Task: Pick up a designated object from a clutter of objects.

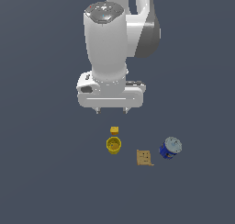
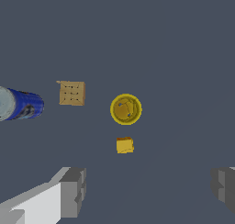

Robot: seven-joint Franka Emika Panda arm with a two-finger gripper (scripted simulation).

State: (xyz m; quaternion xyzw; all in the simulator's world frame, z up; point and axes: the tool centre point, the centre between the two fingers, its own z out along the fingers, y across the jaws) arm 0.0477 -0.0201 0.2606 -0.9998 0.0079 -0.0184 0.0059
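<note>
The yellow tapered cup (image 1: 113, 145) (image 2: 125, 109) stands upright on the dark floor, mouth up and hollow. A tiny yellow-orange cube (image 1: 114, 130) (image 2: 125, 145) lies just beside it, apart from it. My gripper (image 1: 110, 110) (image 2: 149, 191) hangs open well above the floor, over the cube and close to the cup, with nothing between its fingers (image 2: 73, 191). A flat tan box (image 1: 143, 157) (image 2: 72, 93) and a blue can with a grey lid (image 1: 170, 148) (image 2: 20, 104) sit toward the exterior view's right of the cup.
The clutter is a small cluster on a plain dark grey floor. The arm's white body (image 1: 108, 48) rises above the gripper in the exterior view. Nothing else shows around the items.
</note>
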